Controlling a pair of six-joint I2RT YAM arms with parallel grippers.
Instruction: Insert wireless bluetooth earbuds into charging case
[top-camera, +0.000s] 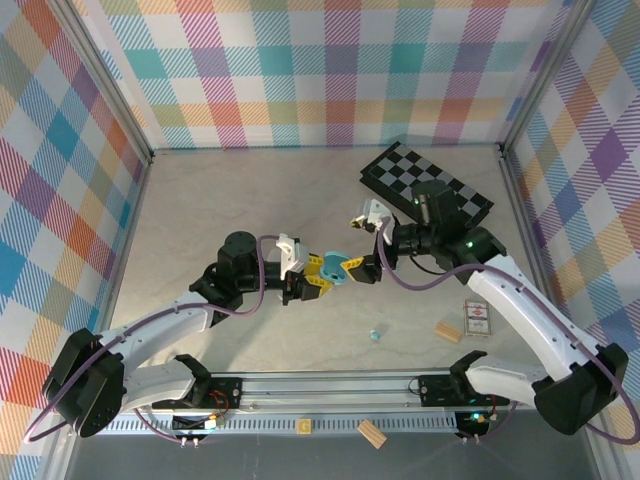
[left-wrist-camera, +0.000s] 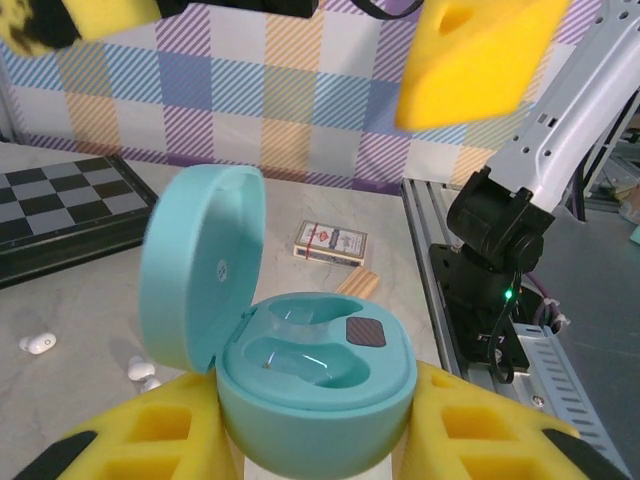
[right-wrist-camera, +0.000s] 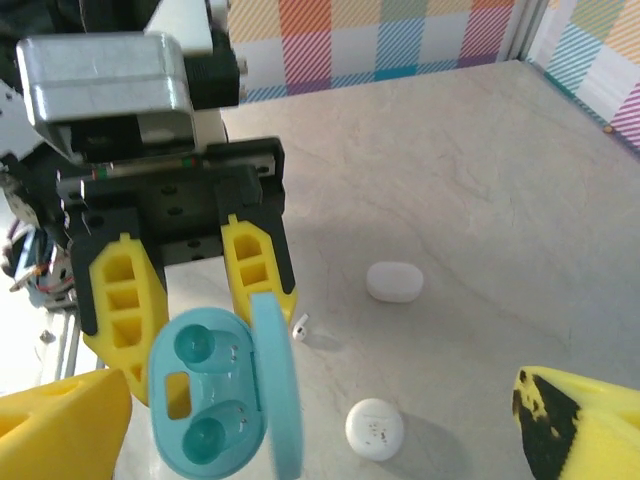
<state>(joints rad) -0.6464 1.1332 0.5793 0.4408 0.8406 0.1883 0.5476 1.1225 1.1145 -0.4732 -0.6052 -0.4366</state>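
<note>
The charging case (left-wrist-camera: 316, 385) was a glossy teal oval of smooth plastic. Its round lid stood hinged upright, and its two moulded wells were empty, with a small dark square beside them. The left gripper (right-wrist-camera: 190, 330) clamped the case's base between yellow fingers (right-wrist-camera: 118, 305) with cut-out cells. The right gripper (top-camera: 352, 268) stood just beside the case, spread wide and holding nothing. Tiny pebble-like white earbuds (left-wrist-camera: 140, 368) lay on the pale marbled table (top-camera: 250, 200) on the case's lid side. A light blue earbud (top-camera: 376, 335) lay apart from the case, towards the arm bases.

case (left-wrist-camera: 315, 385) in left gripper (top-camera: 322, 275), chessboard (top-camera: 425, 185) behind (to its right), earbud (top-camera: 376, 334) in front
</note>
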